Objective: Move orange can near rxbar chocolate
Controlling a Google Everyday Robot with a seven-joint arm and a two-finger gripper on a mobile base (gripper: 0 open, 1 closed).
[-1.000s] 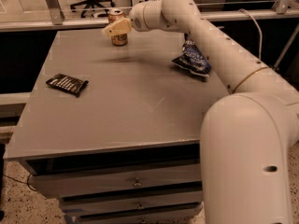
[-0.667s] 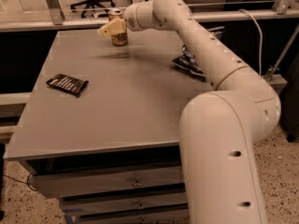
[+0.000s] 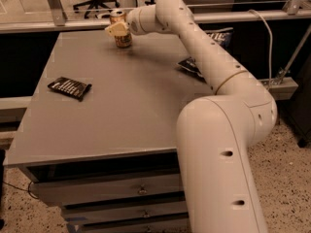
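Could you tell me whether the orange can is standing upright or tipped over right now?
Upright: the small orange-gold cylindrical can stands at the grey table's far edge, silver top facing up, with the gripper at its side.

No legible text found. White lettering on rxbar chocolate (image 3: 69, 87) and markings on orange can (image 3: 122, 37): unreadable. Pincer (image 3: 115, 30) at orange can, far end of table (image 3: 141, 106).

Robot's arm (image 3: 204, 57) in smooth cream-white plastic, built of rounded tubular segments; a bulbous joint sits just behind the jaws; the slim link beyond it carries a row of small dark holes; a thin seam rings it before the broad lower segments; the pale gripper (image 3: 118, 30) sits against the orange can (image 3: 123, 38).
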